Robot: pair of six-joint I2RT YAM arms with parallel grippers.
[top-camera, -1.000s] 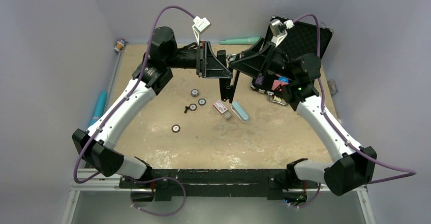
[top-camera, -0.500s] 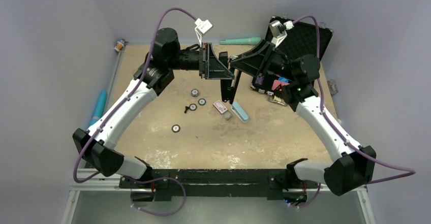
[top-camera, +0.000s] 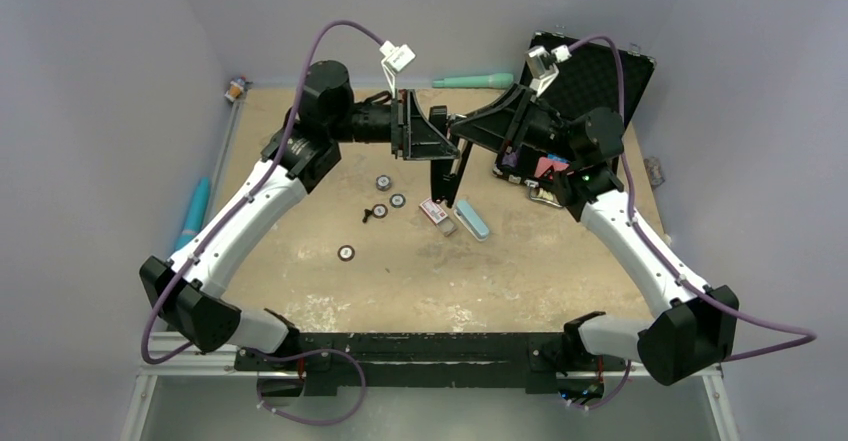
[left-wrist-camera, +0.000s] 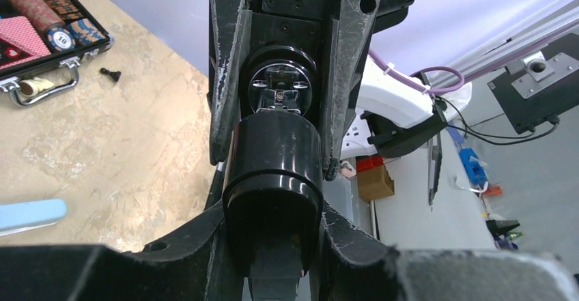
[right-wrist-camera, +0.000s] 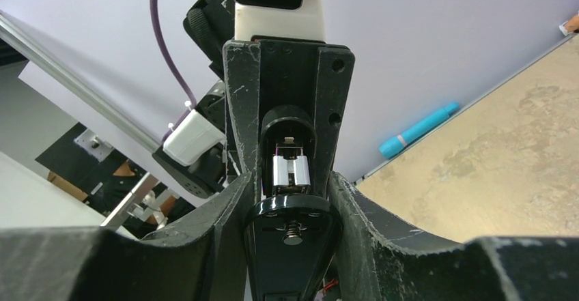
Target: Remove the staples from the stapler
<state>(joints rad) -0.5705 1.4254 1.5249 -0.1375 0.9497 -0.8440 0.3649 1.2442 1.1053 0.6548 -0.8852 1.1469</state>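
The left tool (left-wrist-camera: 273, 209) is clenched on the glossy black end of the stapler (left-wrist-camera: 273, 168). The right tool (right-wrist-camera: 290, 202) faces it nose to nose and grips the same body from the other side, so the two share one load in the air.

The risk, as I judge it, lies in that shared hold: if the arms pull along different lines, the hinged top may fold or the body may twist out of one grip and drop. A chrome channel (right-wrist-camera: 290, 171) shows between the fingers. Whether the staples sit in it I cannot tell, but any strip shaken loose would be hard to find on the mottled bench (top-camera: 520, 271).

The stapler hangs between the two tools, well above the bench, roughly over the red-and-white box (top-camera: 433, 210) and the light-blue bar (top-camera: 473, 219).
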